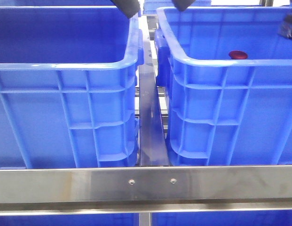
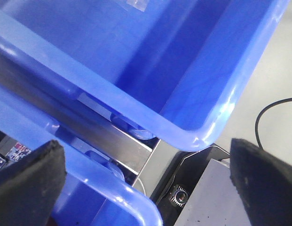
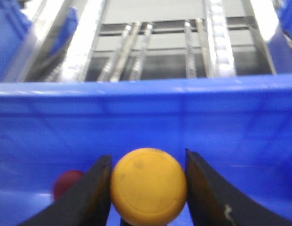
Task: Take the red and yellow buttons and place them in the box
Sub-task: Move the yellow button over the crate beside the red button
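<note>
Two alike blue crates stand side by side, a left crate point(image 1: 66, 66) and a right crate point(image 1: 221, 63); I cannot tell which one is the box. The dark red button point(image 1: 238, 55) lies inside the right crate, and it shows blurred as the red button point(image 3: 66, 184) beside my right fingers. My right gripper point(image 3: 148, 188) is shut on the yellow button point(image 3: 148, 186), low inside that crate and facing its wall. In the front view the right gripper point(image 1: 289, 26) is a dark blur at the right edge. My left gripper point(image 2: 146, 188) is open and empty, above the gap between the crates.
A steel rail point(image 1: 146, 183) crosses the front below the crates. A narrow metal strip point(image 1: 149, 122) runs between them. In the left wrist view a grey block with a small camera point(image 2: 178, 195) and a black cable point(image 2: 272, 108) lie past the crate corner.
</note>
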